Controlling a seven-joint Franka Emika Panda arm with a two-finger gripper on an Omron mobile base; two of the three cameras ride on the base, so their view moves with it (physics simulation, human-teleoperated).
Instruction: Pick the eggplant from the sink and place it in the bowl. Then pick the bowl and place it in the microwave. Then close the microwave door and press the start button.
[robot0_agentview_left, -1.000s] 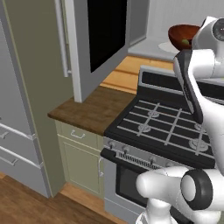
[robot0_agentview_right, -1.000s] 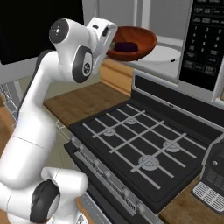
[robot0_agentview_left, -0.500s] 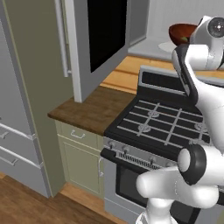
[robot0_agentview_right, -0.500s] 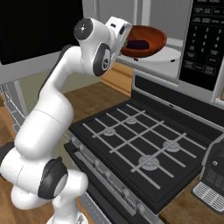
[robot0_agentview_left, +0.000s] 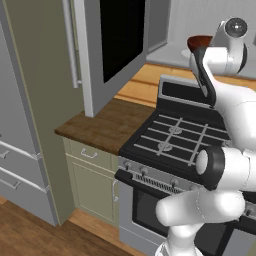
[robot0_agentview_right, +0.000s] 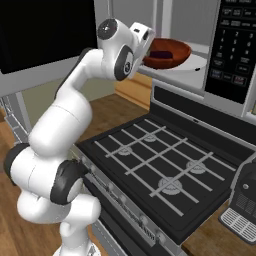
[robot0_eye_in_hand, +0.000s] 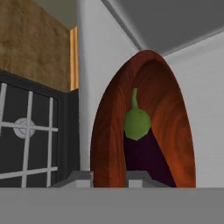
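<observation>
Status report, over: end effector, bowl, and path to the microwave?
End effector shut on bowl rim. Eggplant inside bowl. Bowl at microwave mouth, door open, path free.

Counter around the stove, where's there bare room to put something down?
Free: the wooden counter left of the stove, under the open microwave door. Crowded: the microwave opening, taken up by the gripper holding the bowl.
</observation>
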